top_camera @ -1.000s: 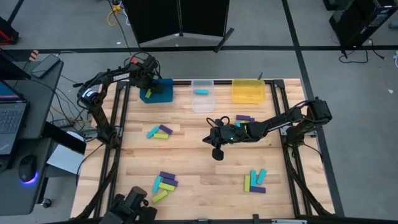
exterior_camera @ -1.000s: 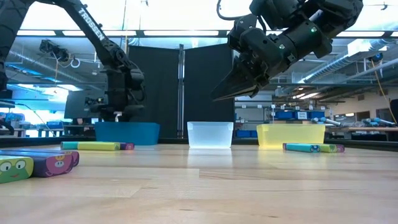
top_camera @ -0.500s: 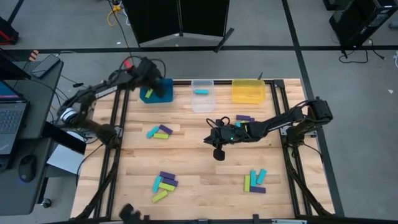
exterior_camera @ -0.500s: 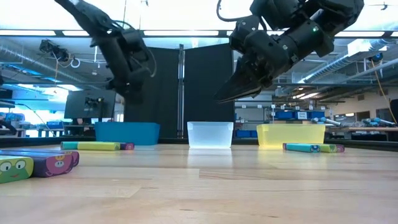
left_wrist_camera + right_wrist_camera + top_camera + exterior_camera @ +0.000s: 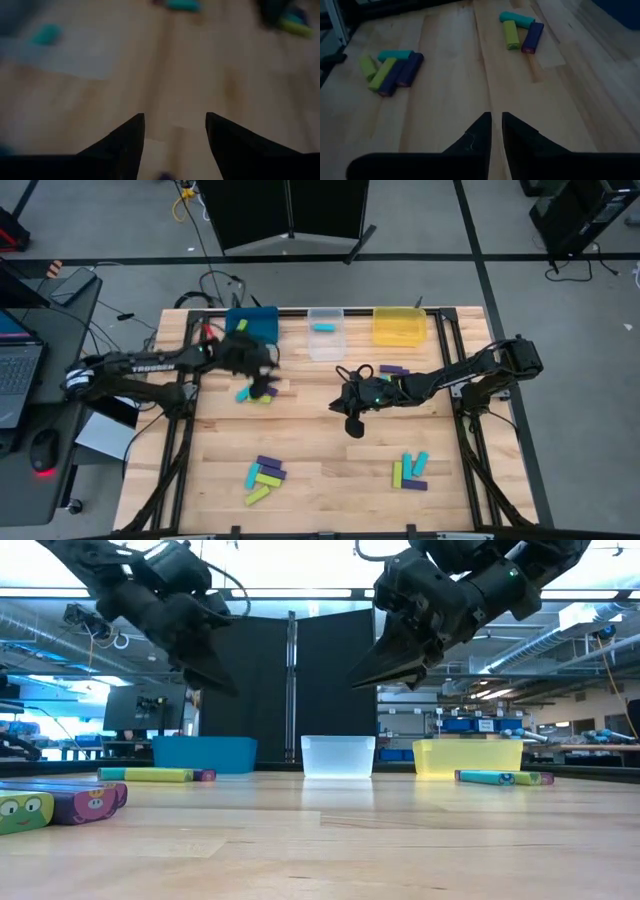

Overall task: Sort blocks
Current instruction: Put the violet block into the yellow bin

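Small lime, cyan and purple blocks lie flat on the wooden table in several clusters: left of centre [image 5: 256, 392], near left [image 5: 264, 474], near right [image 5: 408, 470] and far right [image 5: 391, 369]. One cyan block [image 5: 322, 327] lies in the clear bin and a lime one [image 5: 240, 326] in the blue bin. My left gripper [image 5: 264, 378] hangs open and empty just above the left-of-centre cluster; its fingers stand apart in the left wrist view [image 5: 175, 122]. My right gripper [image 5: 338, 404] is shut and empty above the table's middle; it also shows in the right wrist view [image 5: 496, 119].
The blue bin [image 5: 262, 318], clear bin [image 5: 326, 345] and yellow bin [image 5: 400, 328] stand in a row along the far edge. Bare wood lies between the clusters around the table's middle. The right wrist view shows two clusters [image 5: 394, 67] [image 5: 520, 30] ahead of its fingers.
My left arm has swung away from above the blue bin toward the table's near edge and up, and its gripper now hangs over the left-of-centre cluster. My right gripper has stayed about where it was, shut. No block has moved.
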Motion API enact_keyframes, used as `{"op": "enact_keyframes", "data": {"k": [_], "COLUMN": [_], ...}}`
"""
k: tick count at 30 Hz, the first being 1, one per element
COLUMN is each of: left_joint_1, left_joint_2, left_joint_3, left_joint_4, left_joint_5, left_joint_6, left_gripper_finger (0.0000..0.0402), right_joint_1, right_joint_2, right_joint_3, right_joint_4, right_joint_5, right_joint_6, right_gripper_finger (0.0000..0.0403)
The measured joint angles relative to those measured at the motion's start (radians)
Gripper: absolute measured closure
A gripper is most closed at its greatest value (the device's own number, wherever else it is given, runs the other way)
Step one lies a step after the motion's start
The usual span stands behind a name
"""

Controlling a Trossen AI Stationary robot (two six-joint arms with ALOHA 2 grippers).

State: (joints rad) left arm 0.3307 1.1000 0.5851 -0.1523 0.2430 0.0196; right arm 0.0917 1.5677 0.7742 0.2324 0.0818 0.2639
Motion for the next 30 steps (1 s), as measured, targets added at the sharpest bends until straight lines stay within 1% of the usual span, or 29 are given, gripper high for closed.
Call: {"op": "enact_keyframes", "data": {"k": [5, 9, 13, 17, 21, 25, 27, 30], "left_joint_1": [-0.231, -0.405, -0.552, -0.679, -0.77, -0.816, -0.824, -0.825], "left_joint_2": [0.008, 0.008, 0.02, 0.076, 0.161, 0.244, 0.277, 0.313], "left_joint_3": [-0.002, -0.002, -0.002, -0.002, -0.002, -0.002, -0.002, -0.002], "left_joint_4": [-0.024, -0.033, -0.047, -0.043, -0.027, 0.018, 0.041, 0.072], "left_joint_5": [0.002, -0.001, -0.058, -0.144, -0.208, -0.263, -0.281, -0.291], "left_joint_6": [-0.014, -0.074, -0.191, -0.272, -0.343, -0.412, -0.426, -0.443], "left_gripper_finger": [0.0183, 0.0183, 0.0183, 0.0183, 0.0184, 0.0192, 0.0208, 0.0249], "right_joint_1": [0.013, 0.031, 0.054, 0.074, 0.088, 0.098, 0.102, 0.105], "right_joint_2": [0.0, 0.0, 0.0, 0.0, 0.0, 0.0, 0.0, 0.0], "right_joint_3": [0.0, 0.0, 0.0, 0.0, 0.0, 0.0, 0.0, 0.0], "right_joint_4": [0.009, 0.009, 0.009, 0.014, 0.015, 0.021, 0.021, 0.021], "right_joint_5": [0.0, 0.0, 0.0, 0.0, 0.0, 0.008, 0.021, 0.028], "right_joint_6": [0.026, 0.048, 0.051, 0.05, 0.05, 0.048, 0.048, 0.048], "right_gripper_finger": [0.0343, 0.0343, 0.0343, 0.0343, 0.0343, 0.0343, 0.0345, 0.0352]}}
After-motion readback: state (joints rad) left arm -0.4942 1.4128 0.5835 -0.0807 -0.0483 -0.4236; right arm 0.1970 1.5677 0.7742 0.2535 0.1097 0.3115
